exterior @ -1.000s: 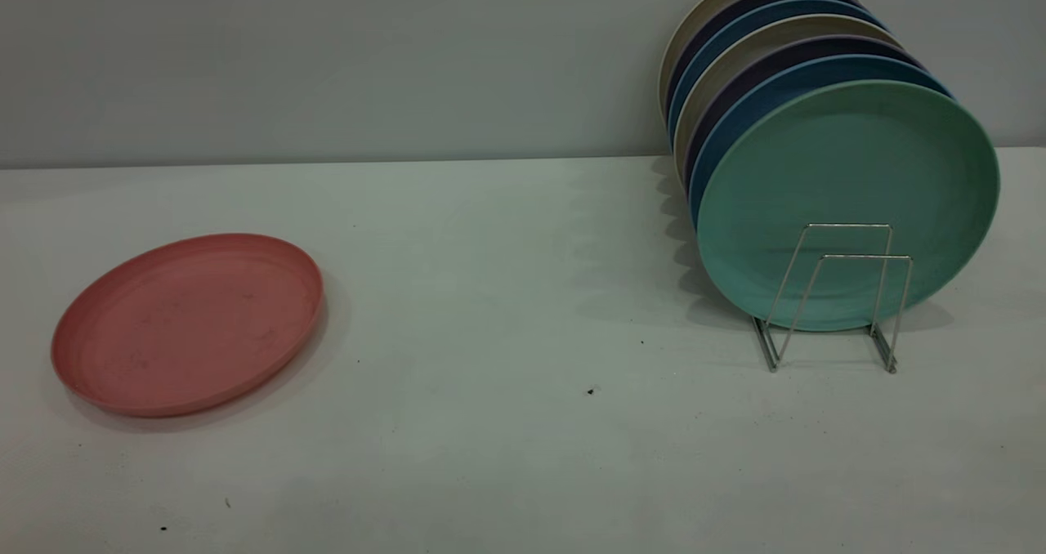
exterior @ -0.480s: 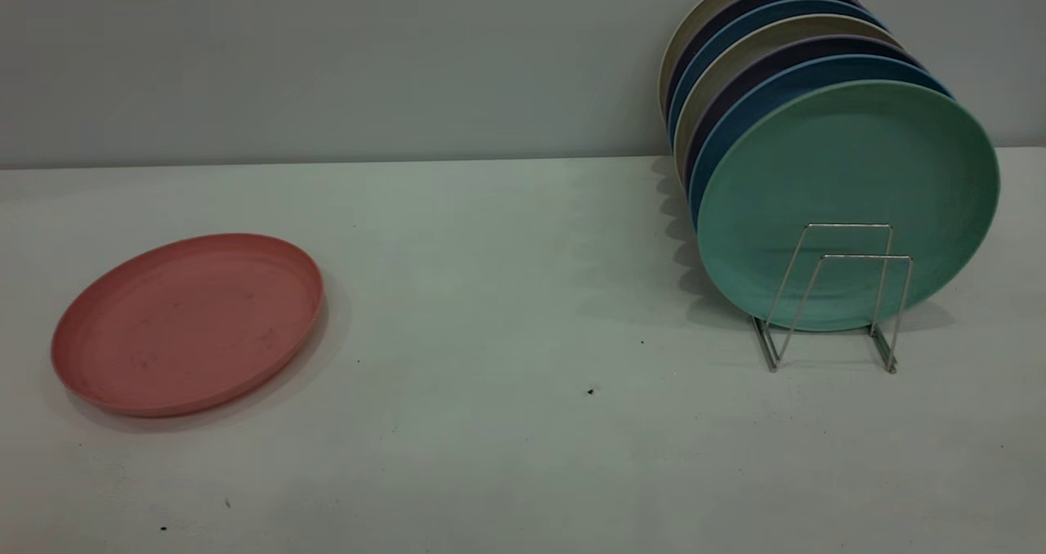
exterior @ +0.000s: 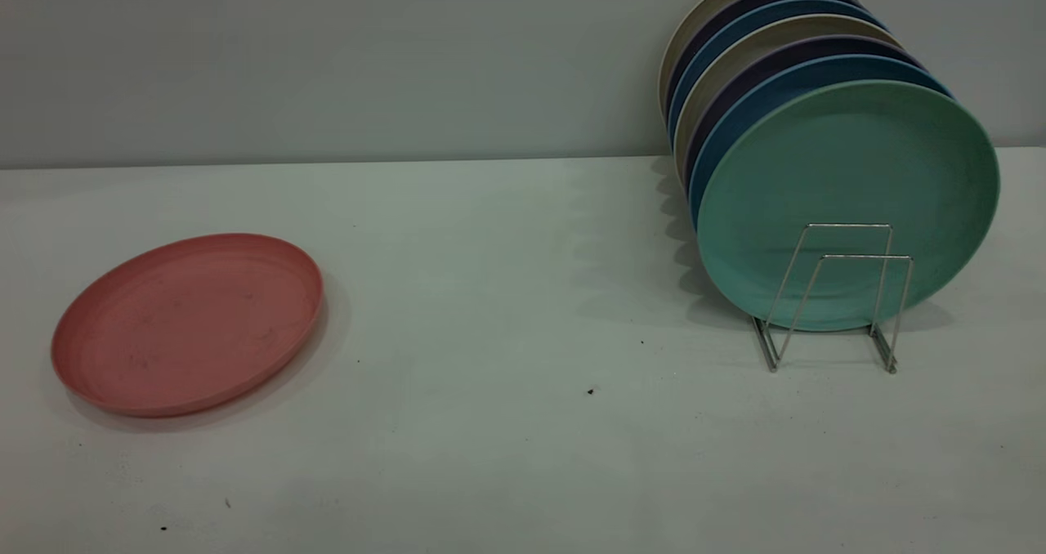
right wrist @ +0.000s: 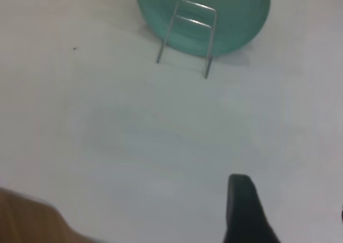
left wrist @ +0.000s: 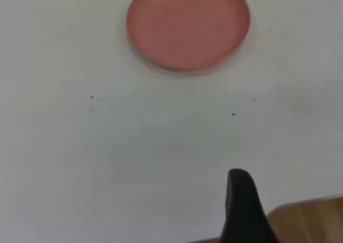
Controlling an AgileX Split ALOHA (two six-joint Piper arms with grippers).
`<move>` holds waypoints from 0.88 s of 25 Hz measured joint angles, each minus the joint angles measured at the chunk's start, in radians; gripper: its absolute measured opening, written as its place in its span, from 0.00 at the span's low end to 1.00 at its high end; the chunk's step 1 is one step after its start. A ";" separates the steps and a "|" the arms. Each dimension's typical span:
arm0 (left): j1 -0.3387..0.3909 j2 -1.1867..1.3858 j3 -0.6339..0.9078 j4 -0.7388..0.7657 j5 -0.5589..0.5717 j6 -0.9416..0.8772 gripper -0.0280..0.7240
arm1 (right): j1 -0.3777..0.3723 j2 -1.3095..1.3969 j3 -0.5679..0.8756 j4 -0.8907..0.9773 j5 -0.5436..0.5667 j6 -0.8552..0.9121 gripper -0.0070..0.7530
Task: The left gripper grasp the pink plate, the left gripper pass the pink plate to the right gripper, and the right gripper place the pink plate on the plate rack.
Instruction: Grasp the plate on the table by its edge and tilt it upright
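The pink plate (exterior: pixel 188 325) lies flat on the white table at the left, rim up, with nothing touching it. In the left wrist view the pink plate (left wrist: pixel 187 26) is far from the left gripper (left wrist: pixel 241 208), of which only a black tip shows, over bare table. The plate rack (exterior: pixel 833 292) stands at the right with two free wire loops at its front. In the right wrist view the plate rack (right wrist: pixel 187 34) is well away from the right gripper (right wrist: pixel 242 208), also just a black tip. Neither gripper appears in the exterior view.
Several plates stand upright in the rack, a mint-green plate (exterior: pixel 850 178) foremost, with blue, dark and beige ones behind. A grey wall runs along the table's back. A wooden edge (left wrist: pixel 305 221) shows beyond the table near the left gripper.
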 joint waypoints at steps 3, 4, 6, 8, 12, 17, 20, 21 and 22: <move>0.000 0.000 -0.017 -0.015 -0.073 -0.006 0.68 | 0.000 0.019 -0.010 0.038 -0.070 -0.008 0.59; 0.000 0.009 -0.019 -0.029 -0.095 -0.016 0.68 | 0.000 0.035 -0.011 0.064 -0.110 -0.011 0.59; 0.000 0.046 -0.021 -0.045 -0.139 -0.038 0.68 | 0.000 0.089 -0.011 0.123 -0.185 -0.022 0.59; 0.000 0.112 -0.025 -0.046 -0.170 -0.073 0.68 | 0.000 0.153 -0.011 0.183 -0.240 -0.057 0.59; 0.000 0.314 -0.028 -0.053 -0.257 -0.171 0.68 | 0.000 0.315 -0.011 0.313 -0.310 -0.212 0.59; 0.000 0.614 -0.028 -0.252 -0.450 -0.099 0.68 | 0.000 0.511 -0.011 0.488 -0.360 -0.432 0.59; 0.000 0.793 -0.028 -0.404 -0.584 0.034 0.68 | 0.000 0.598 -0.011 0.580 -0.398 -0.521 0.59; 0.000 0.841 -0.028 -0.450 -0.629 0.078 0.68 | 0.000 0.625 -0.011 0.611 -0.409 -0.549 0.59; 0.000 0.904 -0.028 -0.497 -0.660 0.119 0.68 | 0.000 0.646 -0.011 0.638 -0.422 -0.580 0.59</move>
